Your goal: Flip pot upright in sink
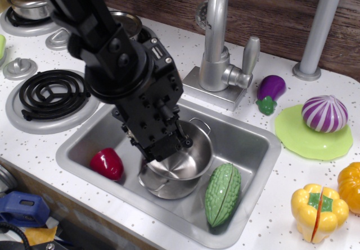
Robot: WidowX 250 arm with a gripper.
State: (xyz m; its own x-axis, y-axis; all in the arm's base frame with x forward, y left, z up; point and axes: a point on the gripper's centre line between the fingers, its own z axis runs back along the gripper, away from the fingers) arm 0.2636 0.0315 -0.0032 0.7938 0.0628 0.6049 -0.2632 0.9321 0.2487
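The shiny steel pot (pixel 188 163) stands in the middle of the sink (pixel 239 144) with its opening up, tilted a little. One thin wire handle shows at its far rim. My black gripper (pixel 167 147) reaches down over the pot's left rim and is shut on that rim. The wrist hides the fingertips and the left part of the pot.
A red pepper toy (pixel 107 163) lies in the sink's left end and a green gourd toy (pixel 223 194) right of the pot. The faucet (pixel 216 48) stands behind the sink. A coil burner (pixel 53 92) is to the left. Toy vegetables and a green plate (pixel 306 140) are to the right.
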